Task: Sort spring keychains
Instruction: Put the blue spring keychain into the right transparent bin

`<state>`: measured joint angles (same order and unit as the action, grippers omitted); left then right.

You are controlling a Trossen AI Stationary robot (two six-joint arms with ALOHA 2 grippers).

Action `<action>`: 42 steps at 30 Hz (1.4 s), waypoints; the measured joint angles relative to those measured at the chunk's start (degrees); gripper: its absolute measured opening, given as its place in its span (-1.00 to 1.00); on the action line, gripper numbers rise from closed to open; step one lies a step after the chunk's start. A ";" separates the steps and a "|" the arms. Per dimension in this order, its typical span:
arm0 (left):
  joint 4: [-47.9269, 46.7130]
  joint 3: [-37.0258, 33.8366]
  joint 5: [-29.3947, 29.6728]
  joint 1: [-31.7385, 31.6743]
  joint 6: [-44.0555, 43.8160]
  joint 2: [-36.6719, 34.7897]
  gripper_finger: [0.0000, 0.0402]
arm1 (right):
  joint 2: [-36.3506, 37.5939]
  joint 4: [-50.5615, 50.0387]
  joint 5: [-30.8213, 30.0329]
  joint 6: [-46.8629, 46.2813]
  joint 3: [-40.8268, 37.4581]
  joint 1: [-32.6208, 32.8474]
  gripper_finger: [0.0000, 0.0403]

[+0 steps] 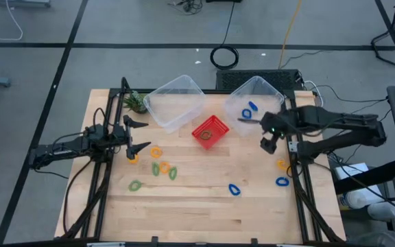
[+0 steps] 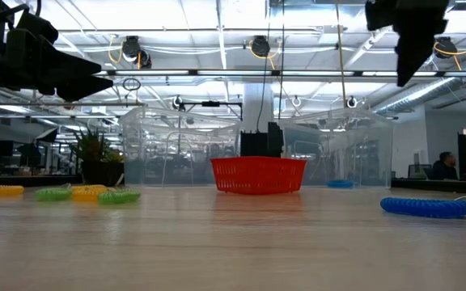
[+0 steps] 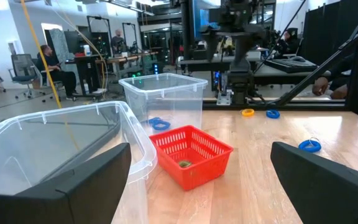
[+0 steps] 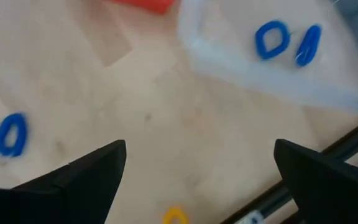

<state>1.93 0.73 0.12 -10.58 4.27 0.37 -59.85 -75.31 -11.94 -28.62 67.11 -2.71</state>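
Note:
Spring keychains lie flat on the wooden table: orange (image 1: 156, 151) and green (image 1: 173, 173) ones in front of my left gripper, a green one (image 1: 135, 184) nearer, two blue ones (image 1: 234, 189) (image 1: 282, 182) and an orange one (image 1: 282, 165) at the right. Two blue ones (image 4: 271, 40) lie in the right clear bin (image 1: 259, 92). A green one (image 3: 184, 163) lies in the red basket (image 1: 210, 132). My left gripper (image 1: 140, 135) is open, raised above the table's left side. My right gripper (image 4: 197, 180) is open, high over the table beside the right bin, with nothing between its fingers.
An empty clear bin (image 1: 174, 101) stands at the far middle, tilted against the red basket's side of the table. A small green plant (image 1: 134, 101) sits at the far left. Black frame rails run along both table sides. People sit in the room beyond.

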 joint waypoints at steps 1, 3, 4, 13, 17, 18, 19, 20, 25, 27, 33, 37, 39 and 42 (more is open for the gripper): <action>0.00 -0.01 0.00 0.00 -0.01 0.00 0.97 | 0.02 -0.76 0.01 -1.98 0.00 1.87 0.97; -0.02 0.00 0.00 -0.01 -0.01 -0.01 0.97 | 0.01 -1.52 0.05 -6.24 0.00 6.07 0.97; -0.02 0.00 0.00 0.00 0.00 -0.01 0.97 | -0.01 -1.45 0.04 -8.32 0.00 8.32 0.97; 0.00 0.00 0.00 -0.01 -0.01 0.01 0.97 | -3.78 -1.26 1.90 -25.50 0.00 28.64 0.96; 0.00 0.00 0.00 0.01 -0.01 -0.01 0.97 | -6.67 -1.20 4.19 -30.39 0.00 35.43 0.96; -0.02 -0.02 0.00 0.01 -0.01 0.01 0.97 | -7.39 -1.33 4.76 -31.11 0.00 36.87 0.96; -0.01 -0.01 0.00 0.00 -0.01 0.00 0.97 | -8.16 -1.28 4.97 -31.86 0.00 38.21 0.96; 0.00 -0.01 0.00 0.00 -0.01 -0.01 0.97 | -8.84 -1.23 5.01 -32.57 0.00 39.47 0.96; -0.01 0.00 0.00 -0.01 -0.01 0.00 0.97 | -12.16 -1.79 7.95 -33.78 -0.08 44.93 0.96; 0.00 0.00 0.00 0.01 -0.01 0.00 0.97 | -13.00 -1.75 9.70 -34.33 -0.90 46.63 0.96; -0.02 0.00 0.00 0.01 -0.01 0.01 0.97 | -12.77 0.25 16.37 -35.68 -8.00 49.76 0.96; 0.00 0.00 0.00 -0.01 -0.01 0.00 0.97 | -11.09 4.48 16.84 -32.72 -13.87 51.09 0.96; -0.02 0.00 0.00 0.00 -0.01 0.00 0.97 | -10.02 7.08 17.88 -31.03 -16.70 51.33 0.96; -0.01 0.00 -0.01 -0.01 -0.01 -0.01 0.97 | -8.38 9.87 19.57 -28.91 -20.60 51.55 0.96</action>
<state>1.93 0.73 0.11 -10.59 4.25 0.37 -68.22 -65.44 7.63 -57.52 46.51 48.84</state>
